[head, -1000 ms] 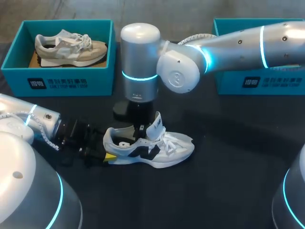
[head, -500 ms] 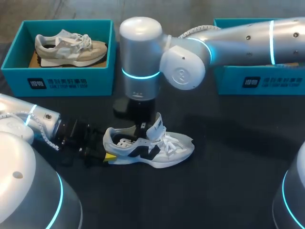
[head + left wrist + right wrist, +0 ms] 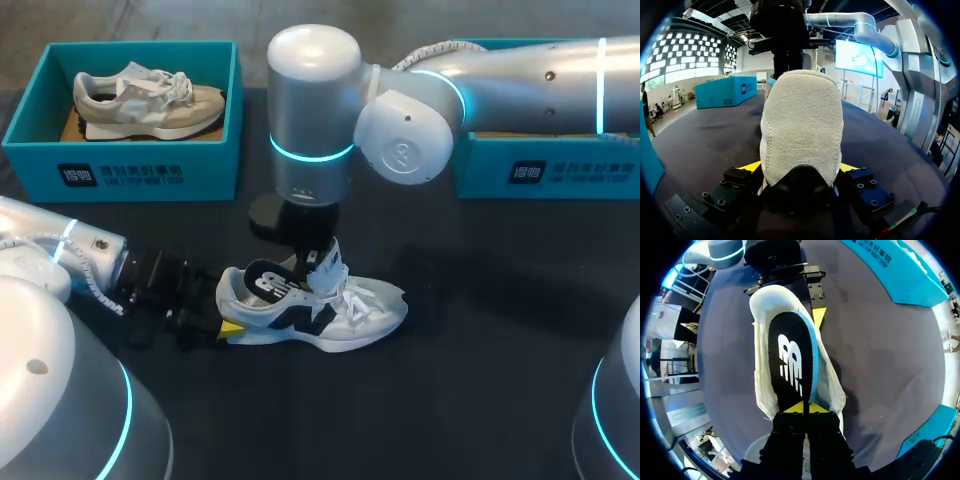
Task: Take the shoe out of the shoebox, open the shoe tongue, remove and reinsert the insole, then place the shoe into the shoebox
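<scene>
Dark, matte table (image 3: 480, 380), bare cloth over its near half and along its right side. Toward the far left corner, set just inside the far edge: an open-topped teal box (image 3: 150, 172), long walls parallel to that edge. Bears a black label with white print on the wall facing the near edge. Holds a beige-and-grey sneaker (image 3: 140, 100), toe toward the table's right, heel toward the left edge, white laces loose over the tongue, pale sole along the near wall. Fills most of the box's length. Shows a strip of brown lining beneath the heel end, at the box's left wall.
</scene>
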